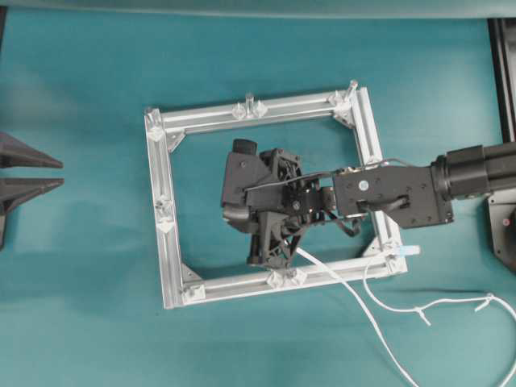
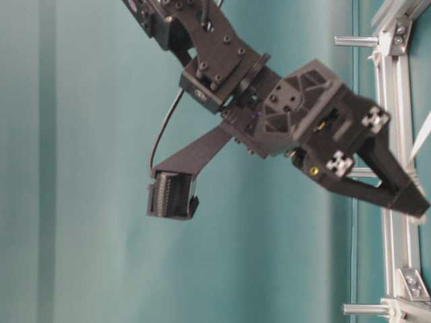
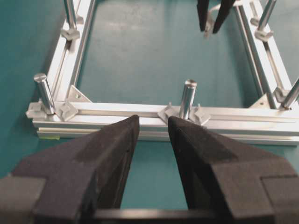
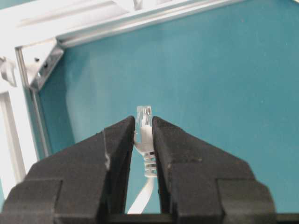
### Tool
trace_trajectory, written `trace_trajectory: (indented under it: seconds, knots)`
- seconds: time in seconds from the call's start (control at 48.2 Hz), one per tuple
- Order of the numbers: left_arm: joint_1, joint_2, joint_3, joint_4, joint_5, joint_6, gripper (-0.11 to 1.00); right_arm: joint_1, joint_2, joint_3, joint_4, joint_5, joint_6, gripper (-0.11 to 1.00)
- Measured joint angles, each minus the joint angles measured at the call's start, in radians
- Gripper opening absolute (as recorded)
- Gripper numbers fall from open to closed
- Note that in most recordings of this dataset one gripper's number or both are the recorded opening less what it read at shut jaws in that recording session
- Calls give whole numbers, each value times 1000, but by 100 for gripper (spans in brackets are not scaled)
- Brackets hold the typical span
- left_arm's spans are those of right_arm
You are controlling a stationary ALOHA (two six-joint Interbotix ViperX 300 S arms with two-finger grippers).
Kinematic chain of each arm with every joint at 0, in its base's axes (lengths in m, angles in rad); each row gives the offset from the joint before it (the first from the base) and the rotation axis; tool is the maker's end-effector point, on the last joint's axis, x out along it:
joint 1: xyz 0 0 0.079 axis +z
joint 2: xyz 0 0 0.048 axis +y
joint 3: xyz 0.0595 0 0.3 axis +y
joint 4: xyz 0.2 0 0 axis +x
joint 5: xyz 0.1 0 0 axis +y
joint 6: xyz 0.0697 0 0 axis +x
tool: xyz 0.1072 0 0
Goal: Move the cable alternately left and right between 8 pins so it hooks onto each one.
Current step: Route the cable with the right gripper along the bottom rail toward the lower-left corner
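The overhead view looks straight down on the whole frame (image 1: 266,197). The table-level view looks sideways, very near. Both wrist views look forward along their fingers, sharing the frame.

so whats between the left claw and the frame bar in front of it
Only bare teal table. In the left wrist view the open left claw faces the frame bar and its middle pin, with no cable on that stretch.

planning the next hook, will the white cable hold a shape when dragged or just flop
Probably flop: the cable trails in loose wavy curves across the table. It looks thin and light, so it should follow the right end effector, which pinches its clear plug end. Slack may snag on the frame corners.
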Motion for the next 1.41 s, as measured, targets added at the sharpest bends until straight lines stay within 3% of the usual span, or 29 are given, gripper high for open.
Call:
trace_trajectory:
  seconds: [0.249,0.456,0.663,0.995,1.41]
  knots:
    - [0,-2,0,0,2,0,44,32,8,-6,-2,-5,98,16]
    - [0,-3,0,0,5,0,44,110,51,-38,-2,-14,184,16]
    - [0,-2,0,0,3,0,44,202,86,-94,-2,-6,196,16]
    - [0,-2,0,0,5,0,44,250,94,-130,-2,25,204,16]
    - [0,-3,0,0,5,0,44,316,160,-196,-2,38,318,16]
